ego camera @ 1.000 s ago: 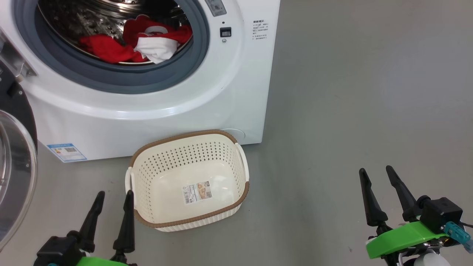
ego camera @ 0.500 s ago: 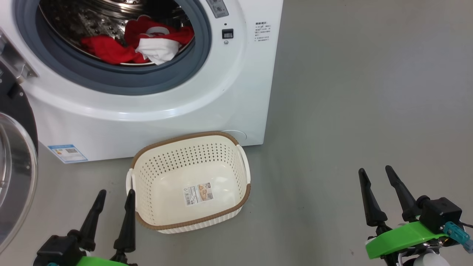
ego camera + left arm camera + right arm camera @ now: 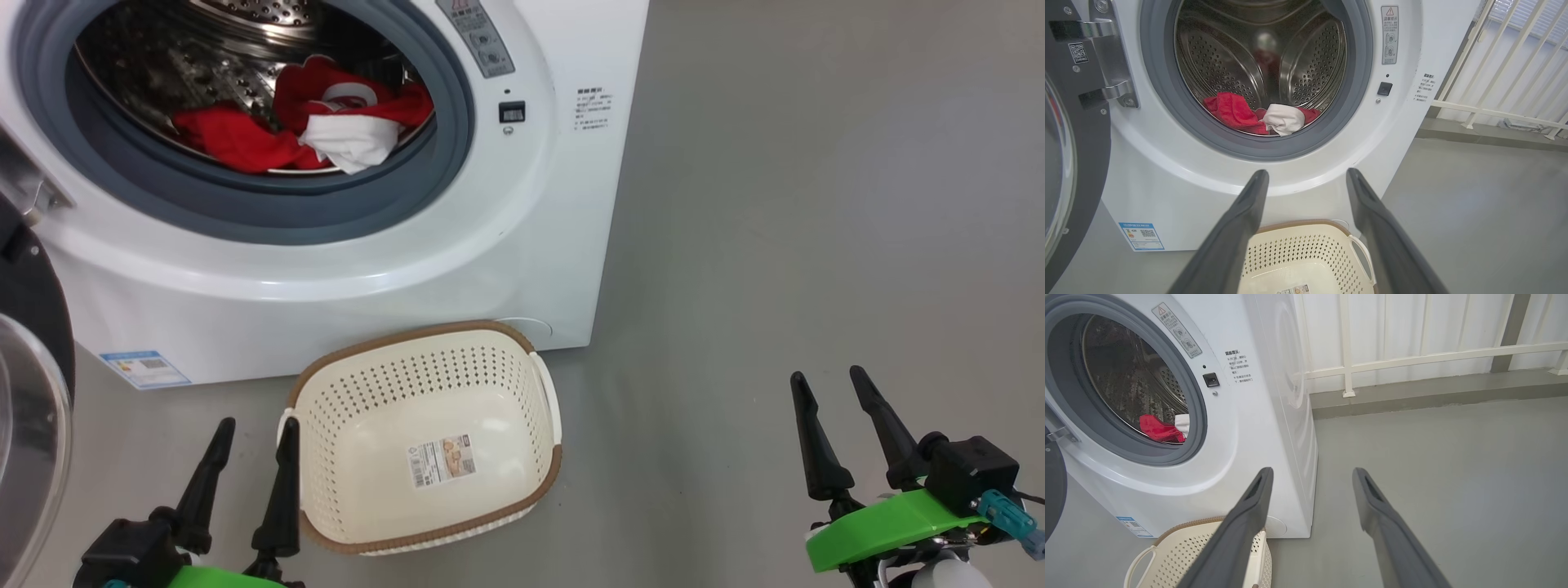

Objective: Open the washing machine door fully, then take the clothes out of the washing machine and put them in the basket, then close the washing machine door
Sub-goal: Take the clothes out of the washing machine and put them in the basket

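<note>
The white washing machine (image 3: pixel 457 245) stands open, its door (image 3: pixel 24 425) swung out to the left with its black rim and clear glass showing. Red clothes with a white part (image 3: pixel 310 122) lie at the front of the steel drum, also seen as clothes (image 3: pixel 1257 116) in the left wrist view and clothes (image 3: pixel 1161 428) in the right wrist view. The cream basket (image 3: pixel 429 441) sits empty on the floor before the machine. My left gripper (image 3: pixel 253 429) is open beside the basket's left rim. My right gripper (image 3: pixel 829 380) is open, far right of the basket, over bare floor.
Grey floor (image 3: pixel 816 204) stretches to the right of the machine. A white railing (image 3: pixel 1412 359) runs along the wall behind it. A blue label sticker (image 3: pixel 145 369) marks the machine's lower left front.
The whole head view has shifted, so the camera moved: machine and basket sit lower in the picture. Both grippers stay open and keep their places.
</note>
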### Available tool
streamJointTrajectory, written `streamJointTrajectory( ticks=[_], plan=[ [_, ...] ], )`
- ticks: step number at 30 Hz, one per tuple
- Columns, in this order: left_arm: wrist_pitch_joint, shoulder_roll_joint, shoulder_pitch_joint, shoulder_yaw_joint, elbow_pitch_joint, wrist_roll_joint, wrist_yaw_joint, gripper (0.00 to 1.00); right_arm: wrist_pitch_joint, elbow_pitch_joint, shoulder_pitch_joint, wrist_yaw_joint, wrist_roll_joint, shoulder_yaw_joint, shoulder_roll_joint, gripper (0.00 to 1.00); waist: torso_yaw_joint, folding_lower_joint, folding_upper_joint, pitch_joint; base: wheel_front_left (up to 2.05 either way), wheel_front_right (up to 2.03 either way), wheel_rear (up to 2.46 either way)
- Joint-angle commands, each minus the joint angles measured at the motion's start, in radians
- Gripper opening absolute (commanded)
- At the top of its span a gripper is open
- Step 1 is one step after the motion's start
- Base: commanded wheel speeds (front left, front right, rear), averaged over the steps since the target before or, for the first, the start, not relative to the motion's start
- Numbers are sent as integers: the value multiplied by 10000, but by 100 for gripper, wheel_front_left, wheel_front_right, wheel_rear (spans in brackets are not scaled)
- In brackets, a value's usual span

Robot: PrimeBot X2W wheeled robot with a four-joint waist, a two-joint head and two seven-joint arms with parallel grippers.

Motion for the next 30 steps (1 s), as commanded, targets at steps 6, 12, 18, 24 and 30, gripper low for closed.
streamJointTrajectory(
  ticks=[6, 12, 18, 24, 30],
  plan=[
    [-49, 146, -336, 276, -219, -22, -54, 100, -65, -251, -195, 73, -154, 287, -44, 100, 33, 0, 0, 42, 88, -91, 3],
    [-49, 103, -308, 302, -146, 86, -54, 100, -65, -235, -170, 73, -163, 324, -45, 100, 45, 0, 0, 0, 30, -30, 1],
    [-49, 110, -310, 240, -131, 109, -54, 100, -65, -230, -163, 73, -152, 370, -57, 100, 61, 0, 0, 2, 0, 0, 0],
    [-49, 112, -317, 158, -50, 157, -54, 100, -65, -218, -168, 73, -141, 426, -64, 100, 41, 0, 0, 52, 0, 0, 0],
    [-49, 172, -766, -62, 314, 340, -54, 100, -65, -278, -344, 73, -124, 453, -59, 100, -42, 0, 0, 435, 0, 0, 0]
  ],
)
